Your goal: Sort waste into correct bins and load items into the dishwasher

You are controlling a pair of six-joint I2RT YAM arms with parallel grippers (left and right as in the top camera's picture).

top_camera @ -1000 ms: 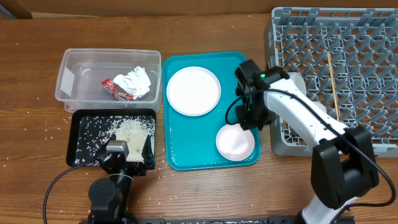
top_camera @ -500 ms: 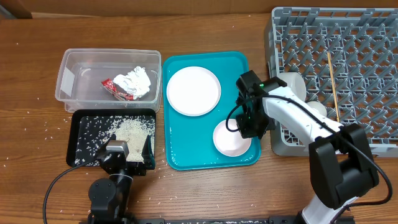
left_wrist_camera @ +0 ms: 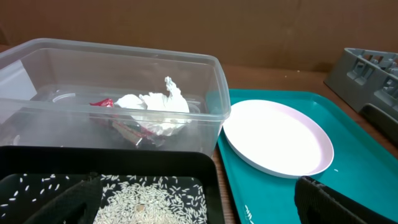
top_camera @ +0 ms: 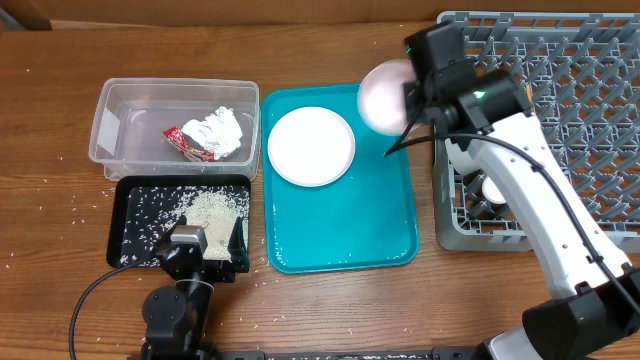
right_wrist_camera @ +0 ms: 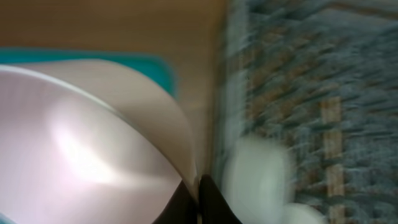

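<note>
Raised off the teal tray, the right gripper clamps the pink bowl, tilted, beside the rack.

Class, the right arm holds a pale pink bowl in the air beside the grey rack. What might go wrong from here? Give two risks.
1. The right hand grips the pink bowl only at its rim, and the wrist view is blurred. Such a thin hold might slip, dropping the bowl onto the teal tray.
2. The dish rack already holds a white dish on the side nearest the tray. The bowl might knock it when lowered.
</note>
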